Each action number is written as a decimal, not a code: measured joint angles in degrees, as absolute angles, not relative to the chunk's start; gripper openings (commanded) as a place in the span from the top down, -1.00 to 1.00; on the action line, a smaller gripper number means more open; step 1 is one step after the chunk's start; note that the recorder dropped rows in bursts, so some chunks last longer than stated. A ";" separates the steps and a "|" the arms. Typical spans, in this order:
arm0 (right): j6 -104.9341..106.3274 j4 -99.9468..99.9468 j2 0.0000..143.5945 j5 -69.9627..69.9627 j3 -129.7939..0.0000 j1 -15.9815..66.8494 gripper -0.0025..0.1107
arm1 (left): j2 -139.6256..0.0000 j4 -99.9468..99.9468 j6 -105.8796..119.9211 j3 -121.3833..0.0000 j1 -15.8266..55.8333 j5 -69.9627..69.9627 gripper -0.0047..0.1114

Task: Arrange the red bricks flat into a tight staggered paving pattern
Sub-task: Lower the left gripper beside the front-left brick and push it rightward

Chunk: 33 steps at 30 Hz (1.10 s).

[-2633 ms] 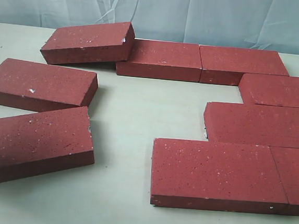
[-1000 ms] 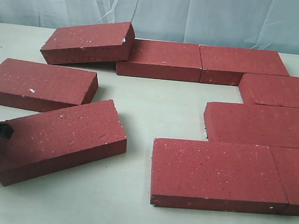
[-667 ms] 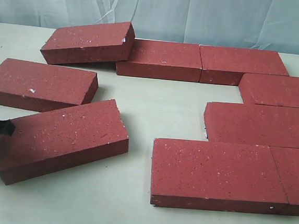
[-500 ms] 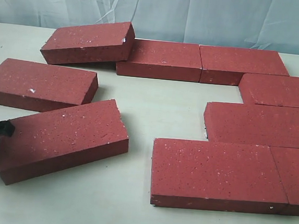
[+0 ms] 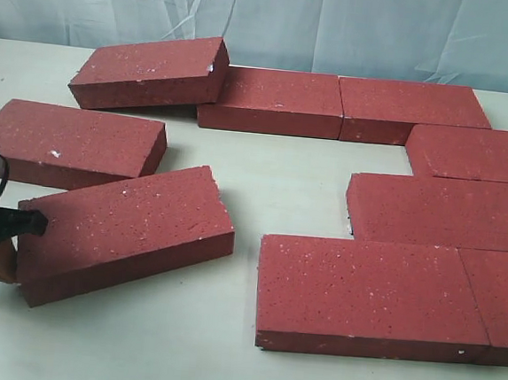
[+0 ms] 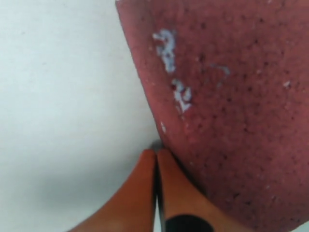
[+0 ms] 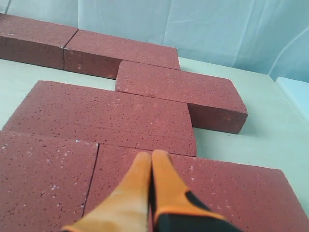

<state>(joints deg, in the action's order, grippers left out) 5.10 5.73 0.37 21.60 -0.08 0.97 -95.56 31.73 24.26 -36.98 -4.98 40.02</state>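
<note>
Lying flat but skewed on the pale surface [image 5: 238, 171], near left, the loose dark red speckled rectangular paver brick [image 5: 126, 232] sits apart from the laid near-row brick [image 5: 370, 289]. My left gripper [image 6: 155, 158], pinched closed and empty, touches its end near a corner. To slide it in, I judge I should press low and nearer mid-face, so it straightens rather than spins. My right gripper [image 7: 151, 162], also closed, hangs over the laid rows.

Of the speckled red bricks [image 5: 369, 293], six lie flat, fitted staggered at right; three sit loose and askew at left.
</note>
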 measured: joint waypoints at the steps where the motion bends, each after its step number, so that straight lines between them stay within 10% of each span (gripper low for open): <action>1: 5.10 5.73 0.37 21.60 -0.08 0.97 0.97 | -95.90 32.42 24.26 -36.98 -4.00 39.20 0.92; 33: 5.10 5.73 0.37 21.60 -0.08 0.97 0.97 | -98.80 41.78 24.50 -37.29 10.66 23.43 0.92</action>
<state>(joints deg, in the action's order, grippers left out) 5.10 5.73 0.37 21.60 -0.08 0.97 -98.80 41.78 24.50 -37.29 10.66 23.43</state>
